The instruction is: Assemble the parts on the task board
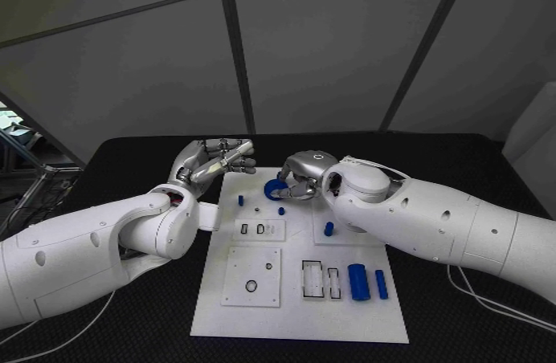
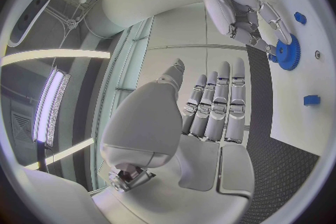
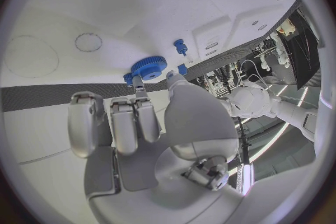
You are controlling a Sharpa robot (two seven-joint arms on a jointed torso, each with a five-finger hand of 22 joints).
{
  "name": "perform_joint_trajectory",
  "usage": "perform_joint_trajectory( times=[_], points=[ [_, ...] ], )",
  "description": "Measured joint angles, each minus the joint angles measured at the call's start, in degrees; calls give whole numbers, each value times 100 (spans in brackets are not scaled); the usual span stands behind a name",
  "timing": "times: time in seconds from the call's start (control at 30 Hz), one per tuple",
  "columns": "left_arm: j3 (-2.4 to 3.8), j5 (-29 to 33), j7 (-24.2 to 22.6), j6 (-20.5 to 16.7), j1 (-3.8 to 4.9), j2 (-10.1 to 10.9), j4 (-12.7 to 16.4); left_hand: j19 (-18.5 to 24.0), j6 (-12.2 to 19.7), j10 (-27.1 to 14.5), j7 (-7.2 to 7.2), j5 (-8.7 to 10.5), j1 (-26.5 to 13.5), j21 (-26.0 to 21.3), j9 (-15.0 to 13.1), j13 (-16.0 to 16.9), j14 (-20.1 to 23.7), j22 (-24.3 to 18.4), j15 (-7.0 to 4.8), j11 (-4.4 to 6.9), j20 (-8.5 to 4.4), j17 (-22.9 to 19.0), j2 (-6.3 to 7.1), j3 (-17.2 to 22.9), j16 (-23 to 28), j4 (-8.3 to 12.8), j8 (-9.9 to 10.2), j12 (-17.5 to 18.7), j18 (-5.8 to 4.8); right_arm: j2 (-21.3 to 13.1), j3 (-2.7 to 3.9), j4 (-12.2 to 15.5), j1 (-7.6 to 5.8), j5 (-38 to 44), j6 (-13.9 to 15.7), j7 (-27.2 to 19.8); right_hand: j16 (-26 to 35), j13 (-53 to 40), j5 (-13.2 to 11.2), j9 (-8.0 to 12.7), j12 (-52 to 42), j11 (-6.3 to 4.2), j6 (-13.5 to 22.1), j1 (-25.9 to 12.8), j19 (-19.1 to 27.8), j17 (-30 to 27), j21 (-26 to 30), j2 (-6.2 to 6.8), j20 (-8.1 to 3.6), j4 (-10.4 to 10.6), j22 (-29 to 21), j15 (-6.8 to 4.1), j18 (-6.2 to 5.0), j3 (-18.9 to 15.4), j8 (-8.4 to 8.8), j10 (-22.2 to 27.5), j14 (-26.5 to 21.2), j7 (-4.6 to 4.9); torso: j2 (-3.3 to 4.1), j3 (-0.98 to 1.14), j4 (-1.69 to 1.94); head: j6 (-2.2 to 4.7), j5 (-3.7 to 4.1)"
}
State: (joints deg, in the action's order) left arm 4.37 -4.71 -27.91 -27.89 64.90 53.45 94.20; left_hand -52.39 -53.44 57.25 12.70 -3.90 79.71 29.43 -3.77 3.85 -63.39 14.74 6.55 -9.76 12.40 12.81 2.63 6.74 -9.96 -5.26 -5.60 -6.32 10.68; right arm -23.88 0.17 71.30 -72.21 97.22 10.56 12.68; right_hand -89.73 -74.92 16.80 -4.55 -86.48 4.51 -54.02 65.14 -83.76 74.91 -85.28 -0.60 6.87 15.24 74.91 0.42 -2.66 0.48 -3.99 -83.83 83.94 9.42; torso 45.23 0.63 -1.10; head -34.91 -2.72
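Note:
The white task board lies in the middle of the black table. At its far edge my right hand pinches a blue gear between fingertips and thumb, low over the board; the gear stands just beyond the fingers in the right wrist view. My left hand hovers over the board's far left corner, fingers straight and side by side, holding nothing. The left wrist view looks past its own fingers to the right hand and the gear.
Two blue cylinders lie at the board's near right beside rectangular slots. Small blue pegs stand mid-board, one under my right forearm. A black ring marks the near left plate. A metal stand sits at the table's left.

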Motion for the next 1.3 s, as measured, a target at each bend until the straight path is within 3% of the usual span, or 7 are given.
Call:
perform_joint_trajectory(
  times=[0.23, 0.4, 0.53, 0.77, 0.87, 1.03, 1.3],
  points=[
    [0, 0, 3, 0, 0, 16, -4, 0, 0, 0, 0, 0, 0, 0, 0, 0, 0, 0, 0, 0, 0, 0, 0, 14, -1, 14, -1, 0, 0, -440, -6, 373, 14, -96, 631, -94, 0, 0, -38, -1, -31, 0, -20, 530, 0, 0, -31, 0, 0, -344, 0, 0, 0, 124, 0, 0, 0, 20, -8, 8, -8, 8, -10],
    [0, 0, 4, 0, 0, 45, -10, 0, 0, 0, 0, 0, 0, 0, 0, 0, 0, -1, 0, 0, 0, -1, 0, 15, -1, 14, -3, 0, 0, -1053, -2, 855, 12, -466, 1222, -443, 3, 0, -38, 7, -31, 21, -20, 574, 0, 0, -31, 44, 0, -382, 0, 0, 0, 113, 0, -21, 0, 20, -16, 9, -16, 25, -19],
    [0, -1, 6, 0, 0, 55, -15, 0, 0, 0, 0, 0, 0, 0, 0, 0, 0, -1, 0, 0, 0, 6, 0, 15, -2, 14, -3, 0, 0, -1575, -1, 1191, 10, -962, 1476, -813, 3, 0, -113, 7, 33, 21, -19, 653, 6, -1, -6, 124, 6, -459, 0, 0, 0, 107, 0, -21, 0, 20, -28, 16, -32, 43, -20],
    [-1, -1, 8, 4, 0, 53, -31, 21, 0, 0, 0, 0, 0, 0, 0, 0, 0, -1, 0, 0, 21, 6, 0, 15, -2, 14, -3, 0, 0, -2429, -1, 1335, -1, -2397, 1381, -1334, 3, 0, -554, -19, 315, 21, -195, 992, 197, -1, 164, 236, -12, -707, 0, 0, 0, 103, -29, -21, 0, -11, -71, 35, -89, 34, -7],
    [-1, -1, 10, 8, 0, 36, -46, 20, 0, 0, 0, 0, 0, 0, 0, 0, 0, -1, 0, 0, 21, 6, 0, 15, -2, 14, -3, 0, 0, -2635, -2, 1250, -3, -3106, 1215, -1491, 3, 0, -457, -16, 351, 21, -195, 1102, 210, -1, 164, 262, 2, -784, 0, 0, 1, 60, -29, -21, 0, -11, -89, 45, -110, 30, 19],
    [-1, -1, 13, 19, 0, -12, -70, 20, 0, 0, 0, 0, 0, 0, 0, 0, 0, 7, 0, 0, 21, 13, 0, 15, -2, 14, -3, 0, 0, -2754, -5, 1054, -4, -3643, 1052, -1656, 3, 0, -402, 6, 379, 20, -114, 1303, 216, -1, 189, 290, 8, -953, 0, 0, 0, 50, -9, -21, 0, 12, -109, 63, -132, 43, 53],
    [-2, -1, 17, 36, -2, -47, -108, 20, 0, 0, 0, 0, 0, 0, 0, 0, 0, 7, 0, 0, 21, 13, 0, 15, -2, 14, -3, 0, 0, -2637, -6, 762, -1, -3190, 1027, -1739, 3, 0, -402, 23, 405, 20, 2, 1417, 237, -1, 210, 375, -13, -1045, 0, 0, 1, 4, 1, 22, 0, -2, -109, 63, -130, 74, 103]
  ],
)
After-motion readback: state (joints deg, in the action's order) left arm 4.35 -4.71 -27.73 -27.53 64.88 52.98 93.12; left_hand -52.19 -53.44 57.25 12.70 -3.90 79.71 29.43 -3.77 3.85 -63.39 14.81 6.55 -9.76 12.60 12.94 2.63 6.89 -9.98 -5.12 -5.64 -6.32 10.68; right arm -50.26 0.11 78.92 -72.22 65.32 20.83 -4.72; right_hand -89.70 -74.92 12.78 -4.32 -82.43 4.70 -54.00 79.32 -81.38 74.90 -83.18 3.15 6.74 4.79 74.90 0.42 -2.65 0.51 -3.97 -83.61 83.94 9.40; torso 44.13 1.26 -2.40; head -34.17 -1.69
